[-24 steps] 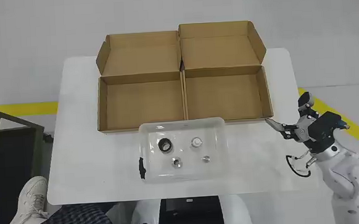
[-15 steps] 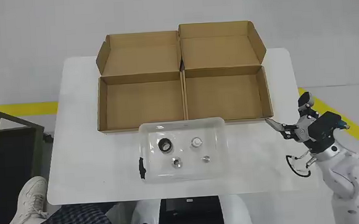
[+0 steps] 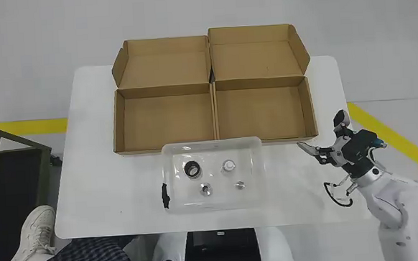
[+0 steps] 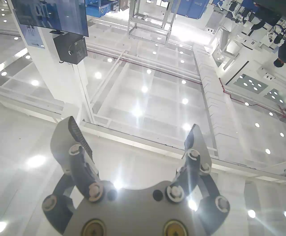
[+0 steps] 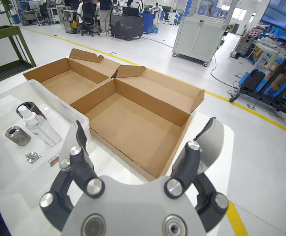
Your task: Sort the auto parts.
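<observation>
Right gripper [image 3: 318, 168] is wide open with nothing in it, by the table's [image 3: 105, 194] right edge. The parts [image 3: 207, 190] sit in the clear bin [image 3: 173, 148]. Left wrist cam: left gripper [image 4: 132, 124] is wide open and empty too. Right wrist cam: bin sits just beside the cardboard boxes [image 5: 134, 125].

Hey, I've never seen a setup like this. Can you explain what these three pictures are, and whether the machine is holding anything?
This is a two-armed robot working at a white table. One picture looks down from a camera above its arms. The other two come from cameras on its wrists. On the table sits an empty cardboard box beside a second cardboard box, also empty. Nearer the robot is a clear bin holding four parts: a dark ring, a small bottle, a metal cylinder and a small metal piece. The right gripper is by the table's edge, open and empty. The left gripper points up at the ceiling, also open and empty.
</observation>
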Tool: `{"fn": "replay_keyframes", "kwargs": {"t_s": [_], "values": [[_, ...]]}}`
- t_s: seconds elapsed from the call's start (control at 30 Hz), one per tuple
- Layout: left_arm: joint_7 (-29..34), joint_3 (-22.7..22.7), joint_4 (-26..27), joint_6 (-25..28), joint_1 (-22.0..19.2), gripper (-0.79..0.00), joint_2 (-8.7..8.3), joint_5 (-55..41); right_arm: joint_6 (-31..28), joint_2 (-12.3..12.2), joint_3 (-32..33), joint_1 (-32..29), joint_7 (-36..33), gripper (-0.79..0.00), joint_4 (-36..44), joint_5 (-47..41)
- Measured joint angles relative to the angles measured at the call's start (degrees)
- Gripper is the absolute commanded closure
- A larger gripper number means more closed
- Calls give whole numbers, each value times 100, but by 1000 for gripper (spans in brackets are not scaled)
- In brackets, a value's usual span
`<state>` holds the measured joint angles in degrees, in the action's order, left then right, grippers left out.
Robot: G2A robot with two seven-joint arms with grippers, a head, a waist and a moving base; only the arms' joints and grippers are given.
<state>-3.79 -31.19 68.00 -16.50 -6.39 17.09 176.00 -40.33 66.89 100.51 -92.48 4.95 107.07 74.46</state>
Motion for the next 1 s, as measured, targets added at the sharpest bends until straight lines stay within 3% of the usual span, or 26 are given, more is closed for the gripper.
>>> {"fn": "replay_keyframes", "kwargs": {"t_s": [0.33, 1.0], "values": [[0, 0, 0, 0, 0, -785, 0, 0, -265, -14, -725, 404, -288, -785, -160, 146], [0, 0, 0, 0, 0, -785, 0, 0, -866, -11, -2295, 1238, -1676, -785, 57, -121]]}}
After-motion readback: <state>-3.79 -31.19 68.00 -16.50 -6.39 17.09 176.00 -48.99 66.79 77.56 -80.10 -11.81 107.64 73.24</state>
